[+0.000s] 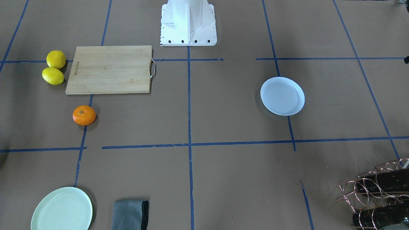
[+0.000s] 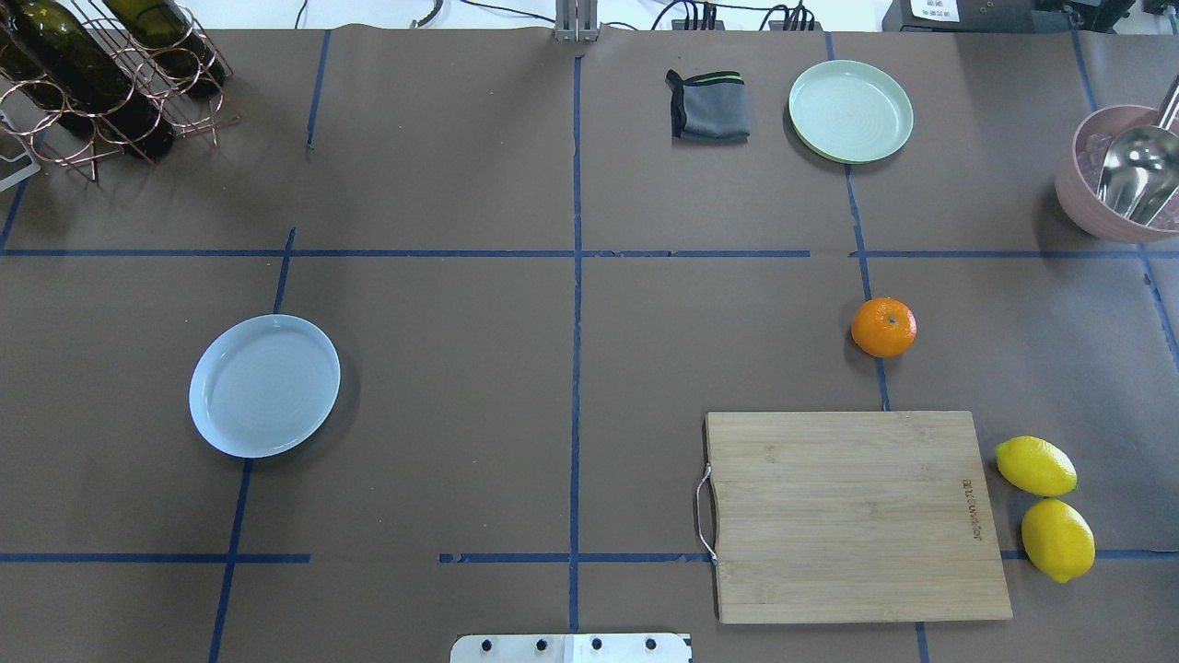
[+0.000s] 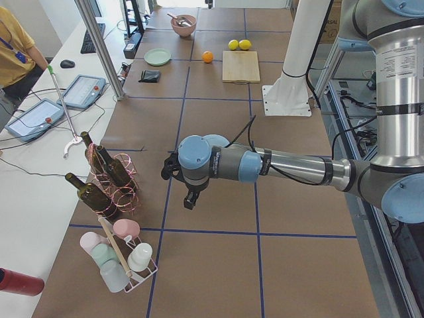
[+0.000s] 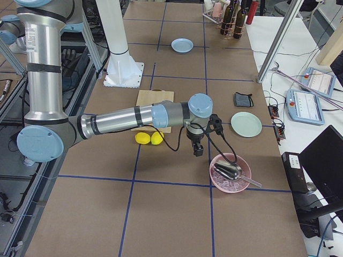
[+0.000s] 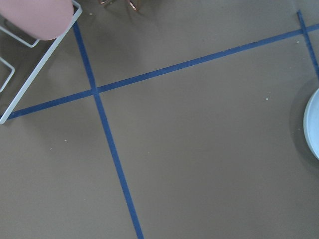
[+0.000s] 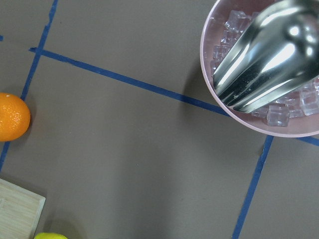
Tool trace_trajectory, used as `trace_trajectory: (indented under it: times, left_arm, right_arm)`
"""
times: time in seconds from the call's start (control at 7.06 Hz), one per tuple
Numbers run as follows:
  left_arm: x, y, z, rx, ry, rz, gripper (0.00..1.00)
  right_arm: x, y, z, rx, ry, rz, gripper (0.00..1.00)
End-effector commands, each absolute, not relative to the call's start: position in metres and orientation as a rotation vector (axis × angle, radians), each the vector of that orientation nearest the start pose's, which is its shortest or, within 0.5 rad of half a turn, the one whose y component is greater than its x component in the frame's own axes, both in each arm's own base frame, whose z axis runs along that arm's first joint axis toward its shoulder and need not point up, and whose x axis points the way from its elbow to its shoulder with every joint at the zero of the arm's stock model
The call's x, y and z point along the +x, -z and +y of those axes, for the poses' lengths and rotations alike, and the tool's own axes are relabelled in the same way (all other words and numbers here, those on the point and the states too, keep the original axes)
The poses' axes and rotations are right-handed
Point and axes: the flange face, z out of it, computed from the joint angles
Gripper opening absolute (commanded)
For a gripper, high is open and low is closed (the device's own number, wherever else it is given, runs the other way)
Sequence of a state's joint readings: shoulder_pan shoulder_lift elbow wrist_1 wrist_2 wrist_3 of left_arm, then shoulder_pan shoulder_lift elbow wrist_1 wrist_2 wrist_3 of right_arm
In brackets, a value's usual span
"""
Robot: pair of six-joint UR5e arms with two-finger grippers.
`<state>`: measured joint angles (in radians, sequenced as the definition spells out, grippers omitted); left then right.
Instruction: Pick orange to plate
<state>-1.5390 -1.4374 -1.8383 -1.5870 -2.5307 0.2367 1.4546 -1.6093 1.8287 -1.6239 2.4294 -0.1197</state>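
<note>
orange (image 2: 883,327) near cutting board (image 2: 852,516), plate (image 2: 264,385) well apart, board's engraved lettering illegible

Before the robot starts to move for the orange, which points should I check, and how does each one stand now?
1. Orange free to grasp: ok. The orange lies alone on the table, apart from the cutting board and the lemons.
2. Plate empty: ok. The plate holds nothing.
3. Right tool above the orange: not ok. The right tool hangs to one side, near the pink bowl; the orange shows only at the edge of the right wrist view.
4. Tools open: cannot tell. The right tool and the left tool show only in the side views.
5. Wrong plate out of the way: ok. The mint-green plate stands far from the plate.
</note>
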Motion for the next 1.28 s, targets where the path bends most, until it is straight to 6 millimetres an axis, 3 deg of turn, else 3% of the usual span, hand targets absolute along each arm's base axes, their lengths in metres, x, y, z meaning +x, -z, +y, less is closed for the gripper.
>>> trace_trajectory:
  times: [0.0,0.28,0.71,0.85,1.13]
  left_arm:
    - [-0.017,-0.571,-0.443,0.19,-0.287,0.951,1.0]
    - [-0.017,-0.563,-0.444,0.157,-0.201,0.959,1.0]
    - [-0.016,-0.553,-0.447,0.21,-0.188,0.968,1.0]
    - [-0.009,-0.55,-0.449,0.202,-0.178,0.973,1.0]
    - [0.074,-0.533,-0.449,0.126,-0.153,1.017,1.0]
  right_arm:
    - [0.001,-0.551,-0.476,0.164,0.298,-0.866,1.0]
    - [-0.008,-0.548,-0.477,0.16,0.312,-0.868,1.0]
    - [-0.073,-0.516,-0.491,0.118,0.154,-0.905,1.0]
    - [-0.082,-0.512,-0.49,0.121,0.139,-0.913,1.0]
    - [-0.086,-0.512,-0.489,0.117,0.146,-0.915,1.0]
